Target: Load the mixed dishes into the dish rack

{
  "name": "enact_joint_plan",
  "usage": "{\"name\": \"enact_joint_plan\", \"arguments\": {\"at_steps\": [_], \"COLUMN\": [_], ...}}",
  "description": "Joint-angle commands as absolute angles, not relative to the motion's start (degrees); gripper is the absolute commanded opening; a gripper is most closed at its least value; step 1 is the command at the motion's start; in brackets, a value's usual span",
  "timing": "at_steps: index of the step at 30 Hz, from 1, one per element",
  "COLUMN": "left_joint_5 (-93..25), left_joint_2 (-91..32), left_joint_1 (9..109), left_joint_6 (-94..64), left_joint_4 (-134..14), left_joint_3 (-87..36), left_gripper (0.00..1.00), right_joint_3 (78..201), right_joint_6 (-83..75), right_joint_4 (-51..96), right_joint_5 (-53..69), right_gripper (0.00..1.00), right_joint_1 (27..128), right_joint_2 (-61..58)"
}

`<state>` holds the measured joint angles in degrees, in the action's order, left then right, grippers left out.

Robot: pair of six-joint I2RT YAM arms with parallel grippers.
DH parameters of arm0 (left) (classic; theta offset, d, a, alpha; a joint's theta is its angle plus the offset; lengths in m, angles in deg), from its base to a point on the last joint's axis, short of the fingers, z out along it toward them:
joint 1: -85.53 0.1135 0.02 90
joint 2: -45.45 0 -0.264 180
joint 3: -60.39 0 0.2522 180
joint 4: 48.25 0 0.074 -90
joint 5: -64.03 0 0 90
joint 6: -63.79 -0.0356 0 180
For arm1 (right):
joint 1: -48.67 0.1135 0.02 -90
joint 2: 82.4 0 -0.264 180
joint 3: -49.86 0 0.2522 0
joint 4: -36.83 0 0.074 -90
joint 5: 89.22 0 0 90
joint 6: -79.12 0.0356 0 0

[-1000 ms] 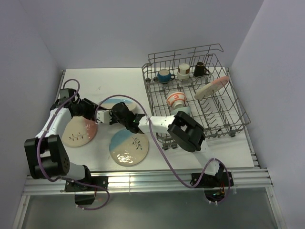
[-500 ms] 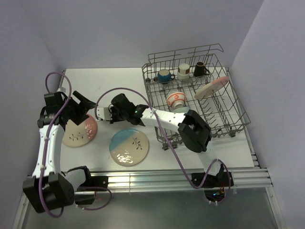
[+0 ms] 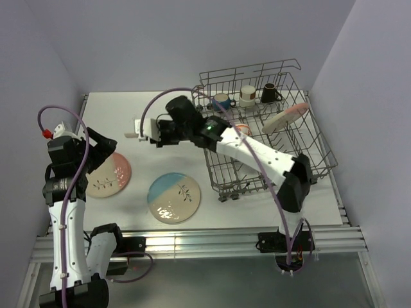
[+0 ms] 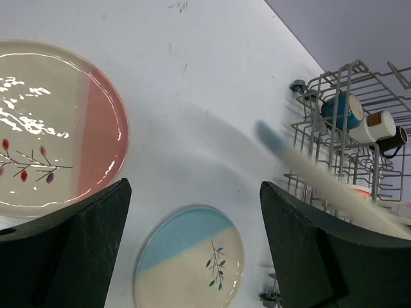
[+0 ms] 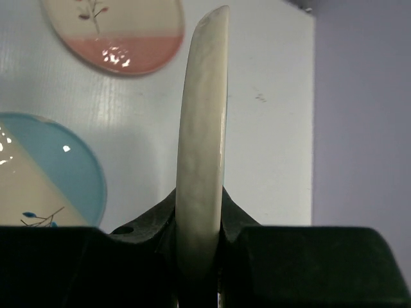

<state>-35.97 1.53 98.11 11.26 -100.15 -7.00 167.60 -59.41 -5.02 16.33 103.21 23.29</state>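
While the right pincer (image 3: 154, 131) is clamped on the cream plate (image 5: 202, 122), that plate stands on edge in the air just left of the dish rack (image 3: 308, 160), sticking out away from it. Meanwhile the left pincer (image 3: 103, 146) gapes wide near the pink plate (image 3: 106, 176) flat on the tabletop (image 3: 160, 106).

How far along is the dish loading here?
Done: mugs and a tilted plate sit in the dish rack. In hand: the right gripper clamps a plate on edge. To do: a pink plate and a blue plate lie on the table; left gripper is open, empty.
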Motion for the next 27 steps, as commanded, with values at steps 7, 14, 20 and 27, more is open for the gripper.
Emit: {"name": "enact_joint_plan", "arguments": {"at_steps": [7,14,20,27], "left_joint_5": [-33.53,-33.44,-35.54,-36.6], "left_joint_2": [5.1,7.83,8.01,6.52], "left_joint_1": [98.36,98.36,98.36,98.36], "left_joint_6": [9.38,9.47,9.65,9.47], "left_joint_4": [-99.99,-98.58,-96.38,-94.1], "left_joint_3": [-6.55,-2.51,0.66,2.16], "left_gripper": [0.88,0.88,0.88,0.88], "right_joint_3": [181.47,183.42,181.83,178.85], "right_joint_6": [-62.12,-67.21,-71.26,-81.17], "right_joint_4": [-14.88,-27.89,-37.56,-50.29], "right_joint_5": [18.28,16.6,14.76,15.29], "right_gripper": [0.0,0.0,0.0,0.0], "right_joint_1": [94.29,83.13,73.04,61.6], "right_joint_2": [7.7,-1.08,-7.33,-12.17]}}
